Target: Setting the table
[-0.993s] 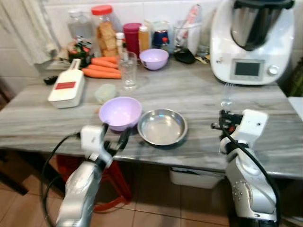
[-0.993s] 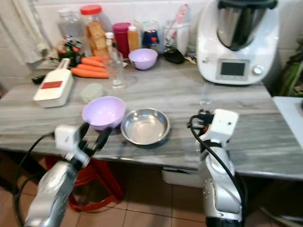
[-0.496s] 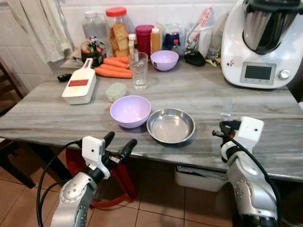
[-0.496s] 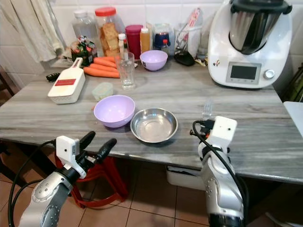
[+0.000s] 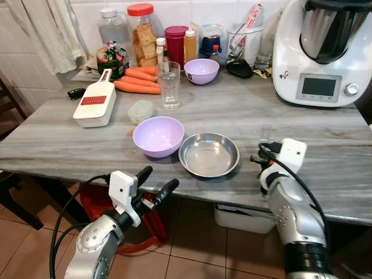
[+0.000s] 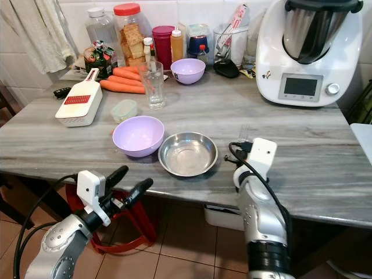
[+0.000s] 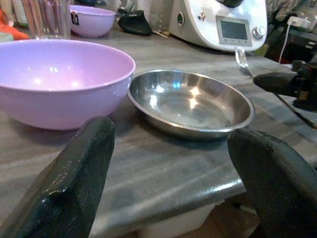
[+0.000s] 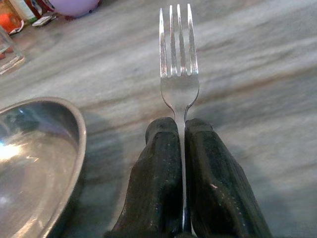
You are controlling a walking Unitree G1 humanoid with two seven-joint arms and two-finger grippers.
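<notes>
Grey marble table (image 5: pixel 70 145); white tiled wall (image 5: pixel 87 17); terracotta floor (image 5: pixel 192 256).

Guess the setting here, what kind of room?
Likely a home kitchen: a food processor on the marble-look table, carrots and pantry jars against a tiled wall.

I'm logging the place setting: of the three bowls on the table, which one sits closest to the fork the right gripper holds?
The steel bowl, the only metal one. It sits just left of the fork clamped in the right gripper; both purple bowls lie farther off.
</notes>
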